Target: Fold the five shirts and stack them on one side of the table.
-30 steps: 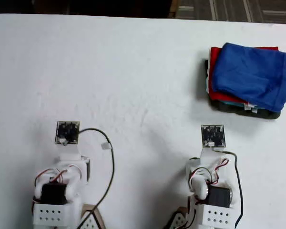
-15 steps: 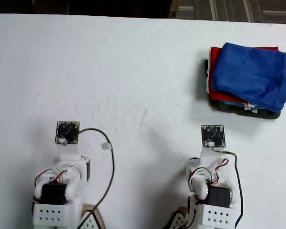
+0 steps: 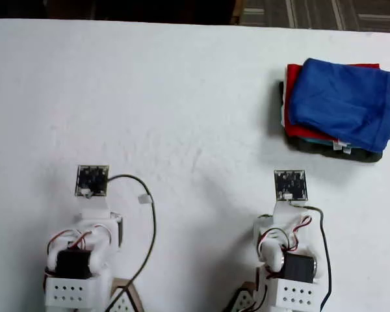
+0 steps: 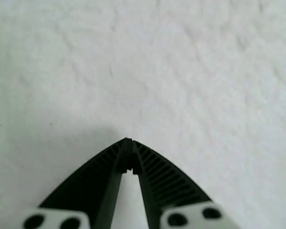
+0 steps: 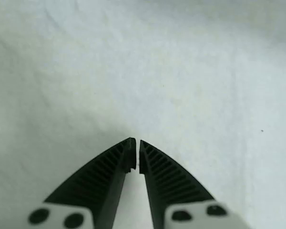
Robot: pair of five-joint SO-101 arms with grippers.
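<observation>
A stack of folded shirts lies at the far right of the white table. A blue shirt is on top, with red, white, teal and dark layers showing at its edges. The left arm and the right arm sit folded back at the near edge, well short of the stack. My left gripper is shut with nothing in it, just above bare cloth. My right gripper is also shut and empty, its tips nearly touching.
A black cable loops beside the left arm. A wide stretch of white cloth lies between the arms and the stack. The table's far edge meets a dark floor.
</observation>
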